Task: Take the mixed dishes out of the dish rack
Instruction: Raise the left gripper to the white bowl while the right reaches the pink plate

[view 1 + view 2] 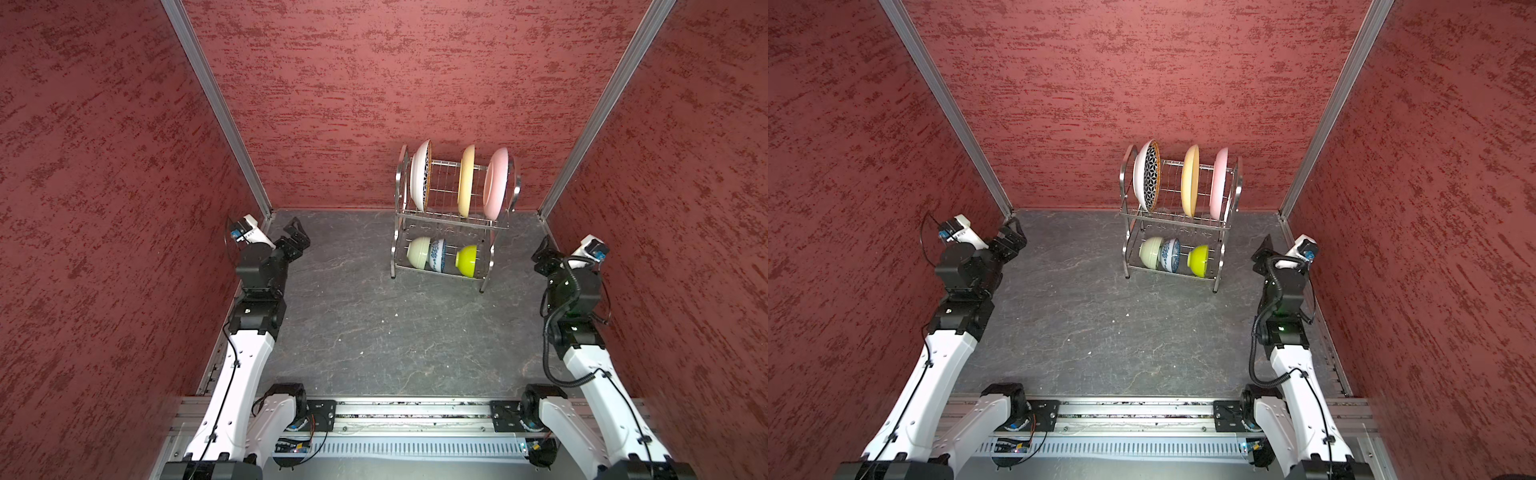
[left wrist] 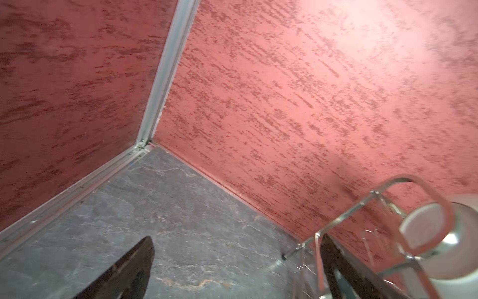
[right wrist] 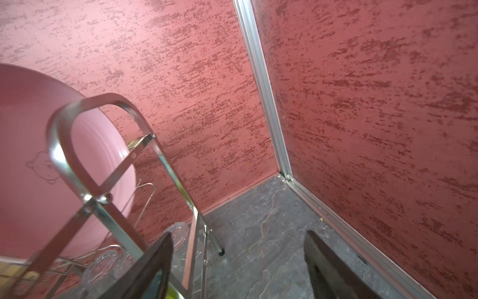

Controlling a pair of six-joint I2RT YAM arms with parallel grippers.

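Top views: rack (image 1: 449,221), 1, worktop (image 1: 353,332) far edge. Upper tier, 3: patterned plate (image 1: 417,178), yellow plate (image 1: 466,183), pink plate (image 1: 496,183). Lower tier, 3: cream bowl (image 1: 417,251), floral bowl (image 1: 438,254), lime bowl (image 1: 467,259). Left hand (image 1: 297,237), right hand (image 1: 542,251): both released. Grey stone worktop; red textured walls (image 1: 374,83).

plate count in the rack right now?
3, all on edge in the top tier of the dish rack: black-and-white geometric plate at the left end, pale yellow plate right of centre, pink plate at the right end. None looks hidden.
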